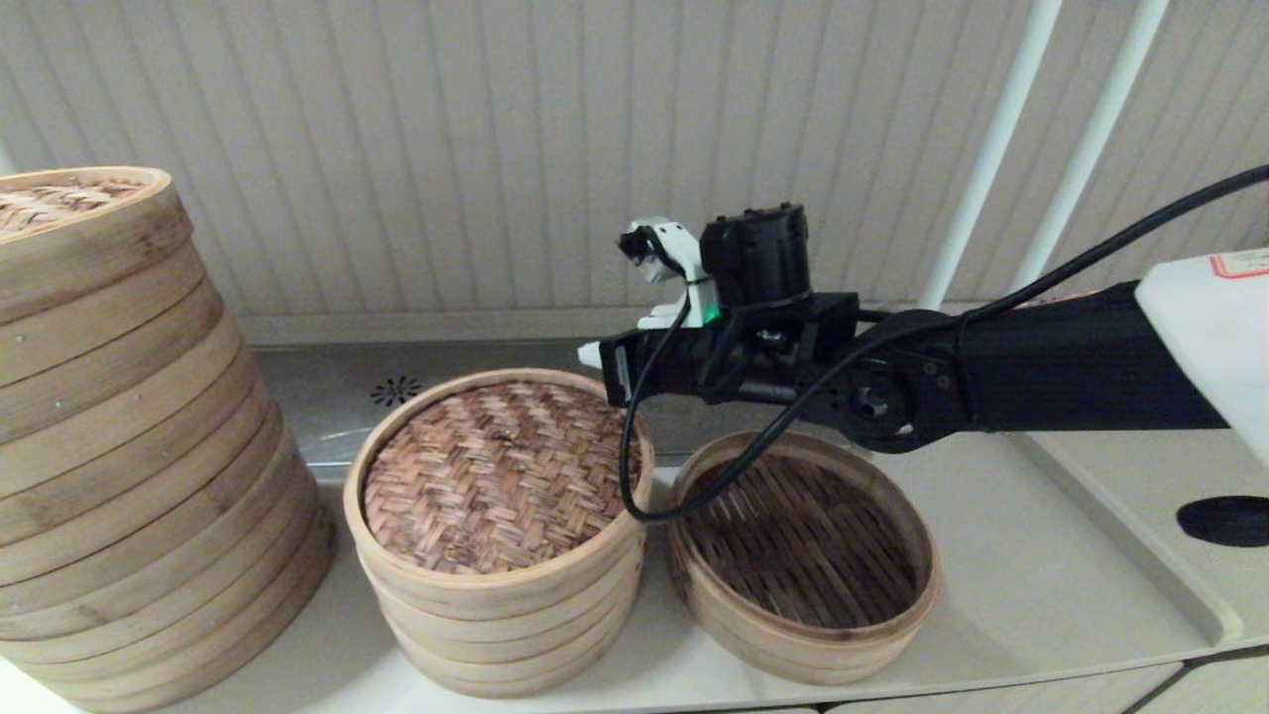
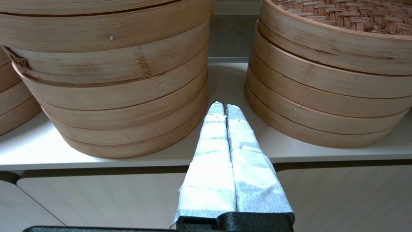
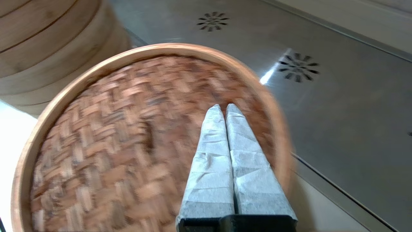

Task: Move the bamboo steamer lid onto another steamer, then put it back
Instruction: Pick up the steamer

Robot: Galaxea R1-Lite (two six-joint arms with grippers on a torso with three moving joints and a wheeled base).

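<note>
The bamboo steamer lid [image 1: 496, 466], reddish-brown herringbone weave with a pale rim, sits on top of the several-tier steamer [image 1: 506, 625] in the middle of the counter. The other steamer [image 1: 805, 555], shallow with a dark slatted floor, stands uncovered just to its right. My right gripper [image 1: 593, 354] is shut and empty, hovering over the lid's back right edge; in the right wrist view its tips [image 3: 222, 108] hang above the lid's weave [image 3: 128, 138]. My left gripper [image 2: 224, 106] is shut and empty, low in front of the counter edge, and does not appear in the head view.
A much taller steamer [image 1: 129, 446] stands at the left, close to the middle one [image 2: 322, 90]. A metal strip with drain holes [image 3: 297, 66] runs behind the steamers. The right arm's black cable [image 1: 634, 476] loops down over the lid's rim. A dark round hole [image 1: 1224, 521] is at the counter's right.
</note>
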